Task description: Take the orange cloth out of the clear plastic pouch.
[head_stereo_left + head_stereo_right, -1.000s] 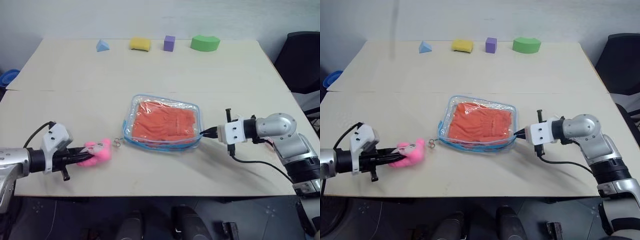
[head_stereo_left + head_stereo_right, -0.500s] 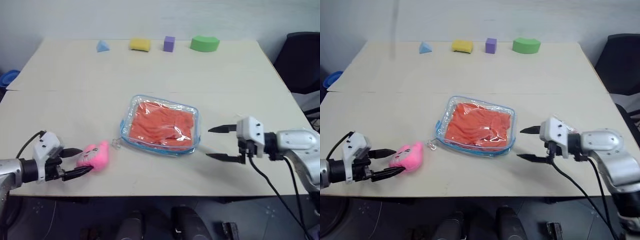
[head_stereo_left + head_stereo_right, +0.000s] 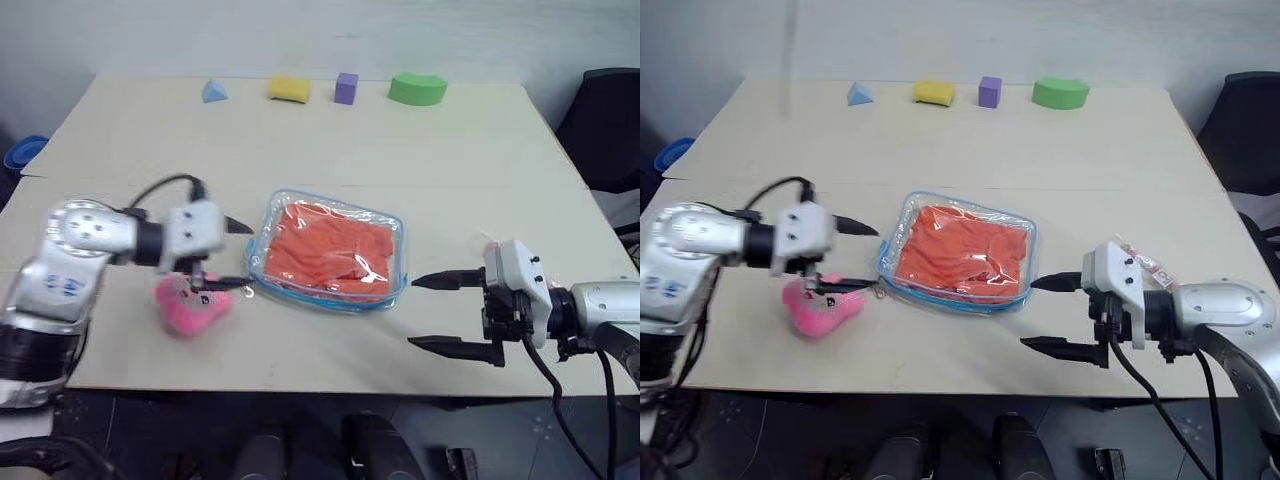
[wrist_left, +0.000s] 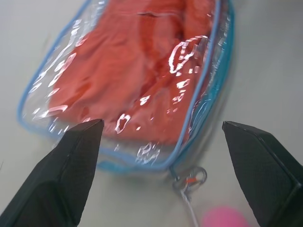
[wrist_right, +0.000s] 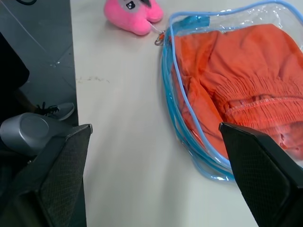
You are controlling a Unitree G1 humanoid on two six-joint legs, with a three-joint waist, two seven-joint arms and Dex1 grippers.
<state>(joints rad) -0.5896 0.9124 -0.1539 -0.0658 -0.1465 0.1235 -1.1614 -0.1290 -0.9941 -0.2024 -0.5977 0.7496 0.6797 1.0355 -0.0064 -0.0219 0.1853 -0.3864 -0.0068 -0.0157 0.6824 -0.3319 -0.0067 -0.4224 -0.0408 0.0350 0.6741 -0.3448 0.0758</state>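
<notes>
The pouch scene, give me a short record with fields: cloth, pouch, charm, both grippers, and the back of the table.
cloth: orange cloth inside the pouch
pouch: clear plastic pouch flat on the table
charm: pink plush toy beside the pouch
left gripper: open, at the pouch's edge
right gripper: open, apart from the pouch
back of table: four foam blocks

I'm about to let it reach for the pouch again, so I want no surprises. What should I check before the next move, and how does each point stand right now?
1. Left gripper open and holding nothing: ok.
2. Right gripper open and holding nothing: ok.
3. Orange cloth out of the clear plastic pouch: not ok, it lies inside.
4. Pouch flat on the table, apart from both grippers: ok.
5. Zipper open far enough to pull the cloth through: cannot tell.
6. Pink plush charm clear of the left gripper's path: not ok, it lies right under that gripper.
</notes>
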